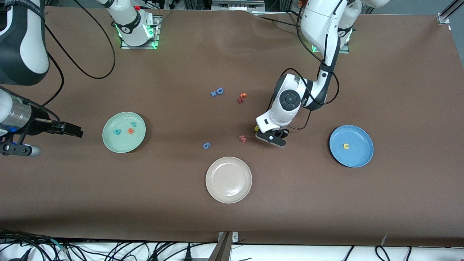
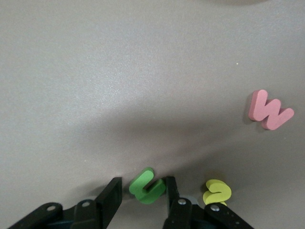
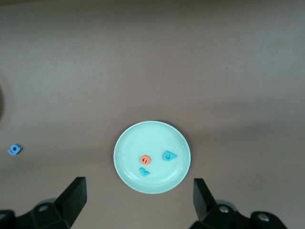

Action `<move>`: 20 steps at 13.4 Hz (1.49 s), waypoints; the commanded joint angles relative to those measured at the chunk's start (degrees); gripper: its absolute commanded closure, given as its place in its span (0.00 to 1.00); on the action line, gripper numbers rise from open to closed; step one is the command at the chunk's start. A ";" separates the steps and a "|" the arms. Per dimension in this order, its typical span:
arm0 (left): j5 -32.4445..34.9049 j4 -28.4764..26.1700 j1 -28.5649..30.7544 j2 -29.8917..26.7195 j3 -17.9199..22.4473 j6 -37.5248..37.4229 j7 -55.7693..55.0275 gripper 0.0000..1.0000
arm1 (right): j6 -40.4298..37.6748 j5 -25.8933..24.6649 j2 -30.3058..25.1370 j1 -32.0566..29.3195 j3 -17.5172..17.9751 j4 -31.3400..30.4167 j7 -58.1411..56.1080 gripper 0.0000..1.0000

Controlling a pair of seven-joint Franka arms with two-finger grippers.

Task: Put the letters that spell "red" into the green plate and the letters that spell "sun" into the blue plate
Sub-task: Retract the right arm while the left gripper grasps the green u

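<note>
Brown table (image 1: 232, 217); left gripper (image 2: 143, 202) fingers straddle green n (image 2: 147, 186), gap showing; right gripper (image 3: 138, 198) spread, waiting.

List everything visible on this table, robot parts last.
pale green round plate: one, toward the right arm's end
foam letters in it: three; teal d, orange e, teal r
sky-blue round plate: one, toward the left arm's end
yellow foam u: one, in it
beige-white round plate: one, nearest the front camera
green foam n: one, between the left gripper's fingers
yellow foam s: one, beside the n
pink foam w: one, near them
blue foam 6: one, mid-table
blue foam D and x: farther back
orange-red foam pieces: two, beside those
left gripper: open, straddling the n
right gripper: open, waiting beside the green plate
</note>
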 commanded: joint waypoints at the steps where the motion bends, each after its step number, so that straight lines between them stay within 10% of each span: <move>1: -1.29 0.18 -1.03 0.11 1.09 0.25 -0.22 0.57 | 4.37 -1.19 -5.84 0.09 0.73 -8.59 -0.30 0.01; 20: 2.31 3.33 -0.42 -0.94 5.66 -5.51 0.66 0.72 | 5.60 -0.31 -4.44 -0.08 3.10 -2.53 -0.03 0.00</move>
